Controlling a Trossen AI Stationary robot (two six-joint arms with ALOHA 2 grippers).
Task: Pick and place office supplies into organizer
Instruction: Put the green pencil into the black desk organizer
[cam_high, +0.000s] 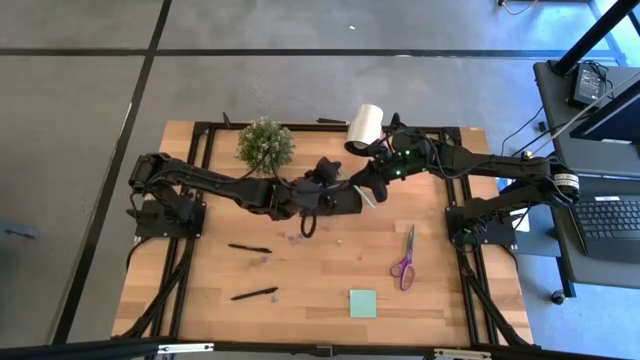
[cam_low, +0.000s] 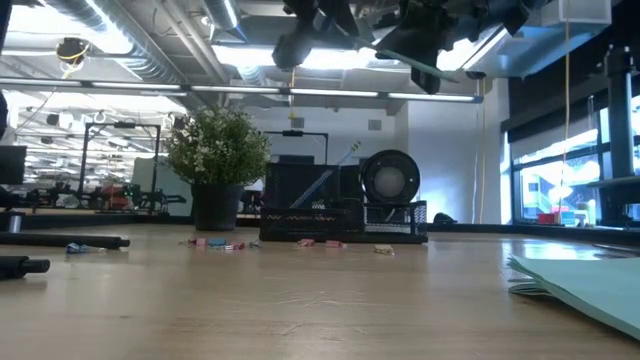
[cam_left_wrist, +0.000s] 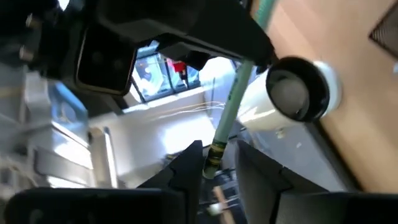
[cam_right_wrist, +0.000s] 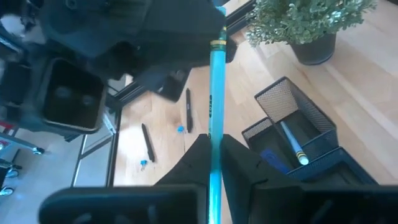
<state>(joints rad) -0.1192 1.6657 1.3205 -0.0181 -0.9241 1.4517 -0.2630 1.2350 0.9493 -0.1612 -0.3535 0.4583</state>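
1. Above the organizer (cam_high: 340, 200), near the table's far edge, both grippers met over a pale green pencil (cam_right_wrist: 213, 118). The right gripper (cam_right_wrist: 211, 163) was pinched tight on the shaft. The left gripper (cam_left_wrist: 214, 167) had its fingers parted around the pencil's other end, with a gap showing on each side.
2. Judged progress: early. The right wrist view showed one pencil-like stick (cam_right_wrist: 292, 144) and a dark blue item already in the mesh tray; the held pencil was not yet in.
3. Left on the table: purple-handled scissors (cam_high: 404, 262), green sticky-note pad (cam_high: 363, 303), two black pens (cam_high: 250, 248) (cam_high: 253, 294), and small clips (cam_low: 222, 243) scattered in front of the tray.
4. Potted plant (cam_high: 265, 143) and white roll (cam_high: 364, 127) stood beside the tray; neither is office supply to be sorted.
5. Hard to tell: in the high view the arms covered most of the tray, so its contents could not be counted. The low view cut both grippers off at the top edge. Whether the left fingers touched the pencil could not be made out.
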